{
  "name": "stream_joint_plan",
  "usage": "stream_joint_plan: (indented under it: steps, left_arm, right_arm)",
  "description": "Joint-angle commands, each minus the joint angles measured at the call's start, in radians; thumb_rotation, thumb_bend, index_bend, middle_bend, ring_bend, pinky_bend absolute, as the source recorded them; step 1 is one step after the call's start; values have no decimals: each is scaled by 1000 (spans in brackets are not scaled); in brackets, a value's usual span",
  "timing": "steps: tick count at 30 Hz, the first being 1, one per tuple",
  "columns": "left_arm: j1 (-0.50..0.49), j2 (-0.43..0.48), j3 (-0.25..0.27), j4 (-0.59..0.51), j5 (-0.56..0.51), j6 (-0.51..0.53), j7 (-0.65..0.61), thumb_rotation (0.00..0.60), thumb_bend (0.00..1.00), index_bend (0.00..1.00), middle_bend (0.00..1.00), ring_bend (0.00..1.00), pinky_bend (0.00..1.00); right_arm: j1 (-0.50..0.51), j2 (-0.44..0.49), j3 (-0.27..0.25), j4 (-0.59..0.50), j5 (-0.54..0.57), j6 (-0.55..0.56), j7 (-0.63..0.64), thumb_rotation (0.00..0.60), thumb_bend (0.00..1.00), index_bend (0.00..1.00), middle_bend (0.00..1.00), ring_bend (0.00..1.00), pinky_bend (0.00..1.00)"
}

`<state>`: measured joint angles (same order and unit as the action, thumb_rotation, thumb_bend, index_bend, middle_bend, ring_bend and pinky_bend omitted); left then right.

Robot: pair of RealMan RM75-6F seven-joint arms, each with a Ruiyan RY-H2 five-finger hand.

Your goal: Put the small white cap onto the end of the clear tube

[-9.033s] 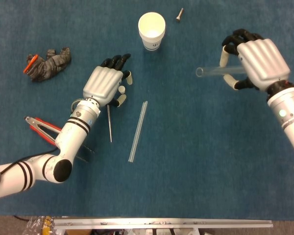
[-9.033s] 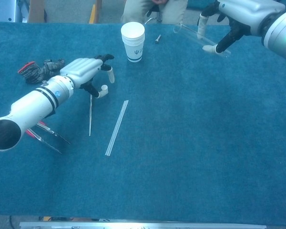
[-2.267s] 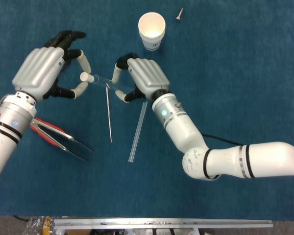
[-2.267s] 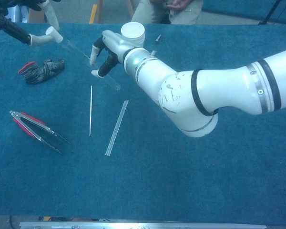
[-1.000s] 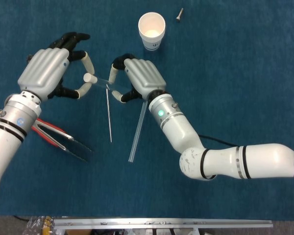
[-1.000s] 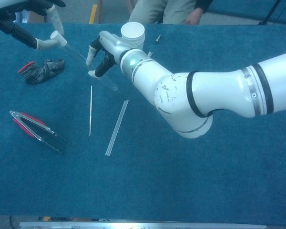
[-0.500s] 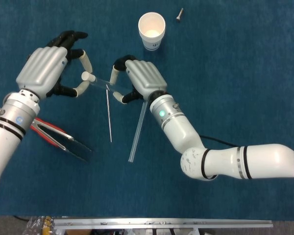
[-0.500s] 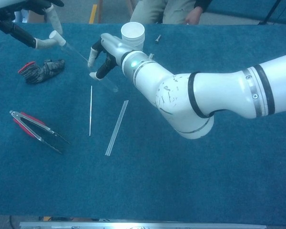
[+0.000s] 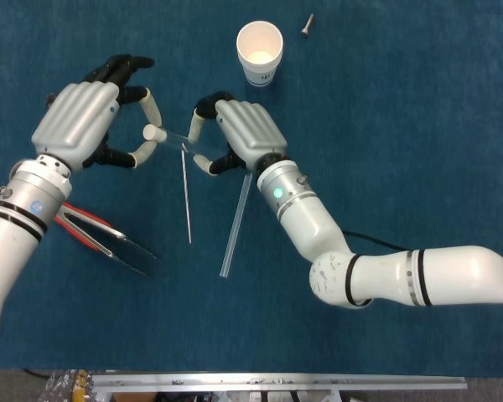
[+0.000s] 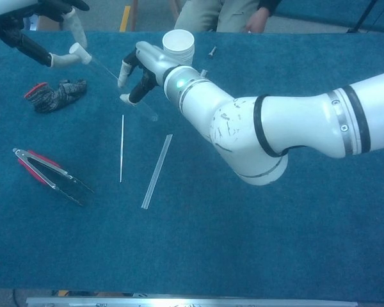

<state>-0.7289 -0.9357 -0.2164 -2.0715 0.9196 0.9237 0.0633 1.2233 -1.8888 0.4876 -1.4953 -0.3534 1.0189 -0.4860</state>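
My left hand point(image 9: 84, 121) pinches the small white cap point(image 9: 153, 132) between thumb and a fingertip, above the table's left side. The cap meets the left end of the clear tube point(image 9: 184, 144), which slopes down to the right into my right hand point(image 9: 243, 134). That hand grips the tube near its middle with curled fingers. In the chest view the cap point(image 10: 79, 52) sits at the tube's point(image 10: 109, 71) upper left end; my left hand point(image 10: 32, 29) is cut off at the top left corner, and my right hand point(image 10: 144, 67) is just in front of the cup.
A white paper cup point(image 9: 260, 50) and a small screw point(image 9: 307, 25) stand behind the hands. On the cloth below lie a thin metal rod point(image 9: 186, 197), a second clear tube point(image 9: 235, 224) and red-handled tongs point(image 9: 92, 230). A dark glove point(image 10: 54, 94) lies at the left.
Since nine seconds ago my left hand lifted the cap off the table and my right hand carried the tube across to it. Over the last second the cap only shifted slightly at the tube's end.
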Motion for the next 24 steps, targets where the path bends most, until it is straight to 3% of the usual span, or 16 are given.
stream_joint_plan:
  steps: [1, 24]
  left_arm:
    - [0, -1, 0, -1, 0, 0, -1, 600, 323, 500, 88, 0, 18]
    - [1, -16, 7, 6, 8, 1, 0, 600, 323, 501, 88, 0, 18]
  right_arm:
    - [1, -3, 1, 0, -1, -1, 1, 600, 285, 640, 298, 147, 273]
    - [11, -17, 14, 10, -2, 4, -1, 600, 286, 640, 298, 147, 273]
